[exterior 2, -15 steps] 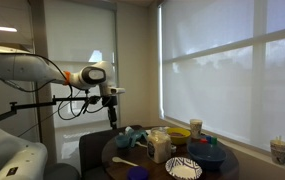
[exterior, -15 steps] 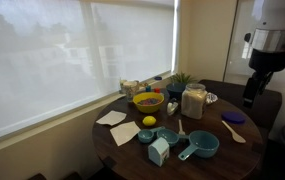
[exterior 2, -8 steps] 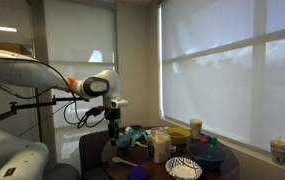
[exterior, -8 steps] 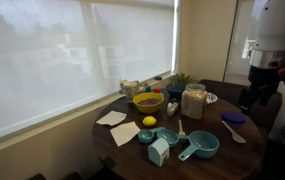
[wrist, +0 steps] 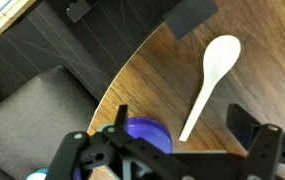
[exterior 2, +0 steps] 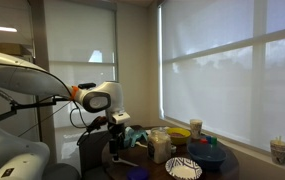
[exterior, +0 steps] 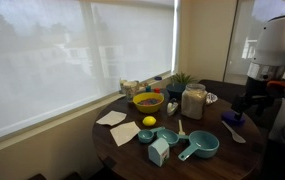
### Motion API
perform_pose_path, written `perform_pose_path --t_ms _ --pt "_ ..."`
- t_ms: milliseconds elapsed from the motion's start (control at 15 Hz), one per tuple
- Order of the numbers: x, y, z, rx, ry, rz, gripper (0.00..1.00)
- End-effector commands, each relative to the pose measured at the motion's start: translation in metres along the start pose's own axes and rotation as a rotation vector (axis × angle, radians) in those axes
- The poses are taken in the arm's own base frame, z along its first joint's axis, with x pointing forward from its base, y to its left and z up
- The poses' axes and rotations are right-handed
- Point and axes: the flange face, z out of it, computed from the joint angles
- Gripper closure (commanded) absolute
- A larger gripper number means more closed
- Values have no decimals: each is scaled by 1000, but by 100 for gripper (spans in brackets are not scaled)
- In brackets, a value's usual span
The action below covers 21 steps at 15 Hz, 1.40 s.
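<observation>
Hanging low over the rim of the round wooden bench [wrist: 172,70], the claw [wrist: 179,120] is seen with its jaws spread wide and nothing held between them. The white spoon [wrist: 209,88] lies flat on the wood just beneath. In the wrist view its bowl points away and its handle runs back between the two fingers. A purple disc [wrist: 147,133] lies just beside the handle's end, near one finger. In an exterior view the claw [exterior: 244,103] is placed above the same purple disc [exterior: 233,117] and white spoon [exterior: 234,132], well apart from the glass jar [exterior: 193,101] and the yellow bowl [exterior: 148,101].

The white spoon is judged to be the thing most nearly straddled. A clean pinch would be favoured if the fingers were set across the thin handle rather than along it, with one finger kept off the purple disc so that it is not nudged. Because the spoon lies flat and the bench edge is close, with a dark chair [wrist: 32,115] below, a slow, straight-down approach would be advisable, lest the spoon be skidded over the rim.
</observation>
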Motion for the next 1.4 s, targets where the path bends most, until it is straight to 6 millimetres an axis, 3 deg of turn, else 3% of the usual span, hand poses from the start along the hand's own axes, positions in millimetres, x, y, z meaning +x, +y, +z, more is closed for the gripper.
perform_pose_path --t_ms 0,467,1067,1333 --pt "3 -3 18 40 15 58 0" --pt "12 -22 36 62 25 29 0" --pt "11 -31 58 49 -15 -5 4" --pt "10 -33 61 48 -17 -20 38"
